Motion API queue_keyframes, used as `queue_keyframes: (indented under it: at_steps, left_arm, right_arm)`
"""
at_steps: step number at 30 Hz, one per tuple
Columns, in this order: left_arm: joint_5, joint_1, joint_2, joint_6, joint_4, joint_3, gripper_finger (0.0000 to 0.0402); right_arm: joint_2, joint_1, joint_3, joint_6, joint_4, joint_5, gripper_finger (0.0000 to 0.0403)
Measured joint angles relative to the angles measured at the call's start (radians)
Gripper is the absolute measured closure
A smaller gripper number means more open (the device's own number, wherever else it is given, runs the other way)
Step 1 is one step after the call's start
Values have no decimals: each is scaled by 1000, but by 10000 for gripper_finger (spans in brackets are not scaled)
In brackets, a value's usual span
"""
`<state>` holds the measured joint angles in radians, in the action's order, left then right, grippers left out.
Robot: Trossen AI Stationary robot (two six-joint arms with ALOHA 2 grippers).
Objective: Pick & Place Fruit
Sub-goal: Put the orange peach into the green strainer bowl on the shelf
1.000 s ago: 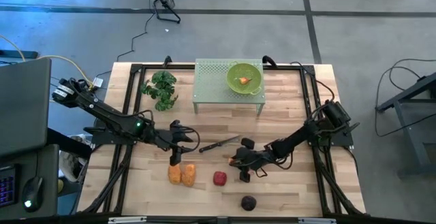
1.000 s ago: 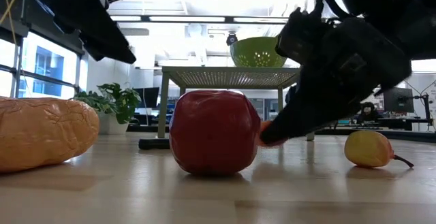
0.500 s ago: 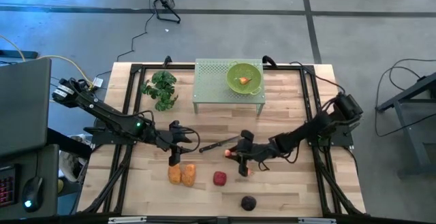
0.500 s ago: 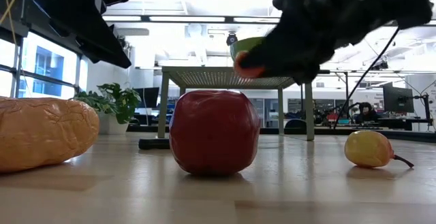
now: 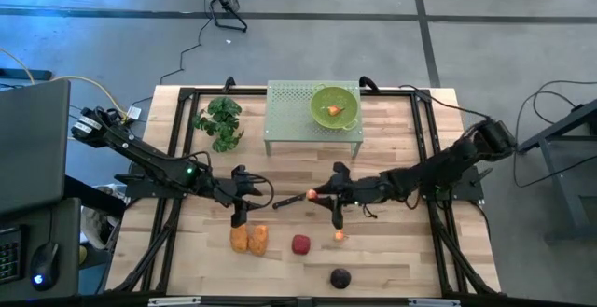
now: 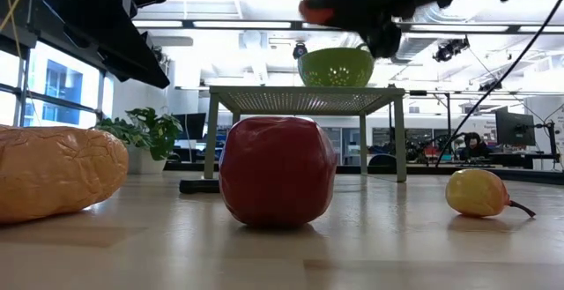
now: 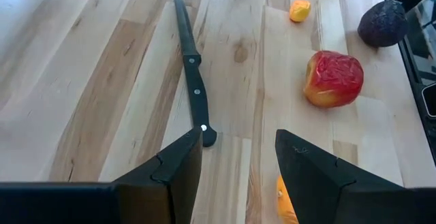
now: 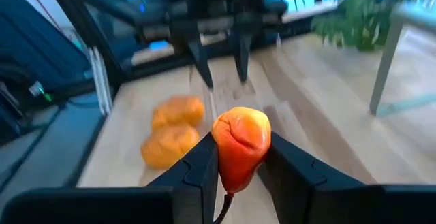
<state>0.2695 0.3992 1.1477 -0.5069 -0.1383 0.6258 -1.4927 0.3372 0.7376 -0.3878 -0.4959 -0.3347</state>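
Observation:
My right gripper point(image 5: 312, 196) hangs above the table's middle, shut on a tiny orange-red fruit point(image 8: 240, 144). It is high over the red apple-like piece point(image 5: 300, 244) in the low view. A second tiny orange fruit point(image 5: 339, 235) lies on the table, and the dark purple round one point(image 5: 340, 277) sits near the near edge. Two orange oblong pieces point(image 5: 249, 239) lie side by side. My left gripper point(image 7: 238, 163) is open, hovering just above them beside the knife's handle end point(image 7: 206, 132). My right gripper pinches the tiny orange-red fruit point(image 8: 242, 132) between its two fingers point(image 8: 199, 166), one on each side of its body. The fingers come in about level from the table's right side. The fruit is lifted clear of the table point(image 6: 315, 11), and its thin stem point(image 8: 226, 200) hangs down.
A slim dark knife point(image 5: 298, 198) lies on the table between the two grippers. A green bowl point(image 5: 334, 104) holding an orange piece stands on a green perforated stand point(image 5: 289, 111) at the far edge. A leafy green bunch point(image 5: 219, 120) lies at the far left.
My right gripper has risen from table level beside the apple, carrying the tiny orange-red fruit up and toward the table's far side. The fruit is now lifted clear. The second tiny orange fruit has come into view where the gripper was.

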Motion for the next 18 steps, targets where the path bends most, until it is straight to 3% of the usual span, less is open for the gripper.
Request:
queue_keyframes:
  at_steps: [18]
  left_arm:
    - [1,0,0,0,1,0,218]
  right_arm:
    - [277,-145,0,80,56,-8,307]
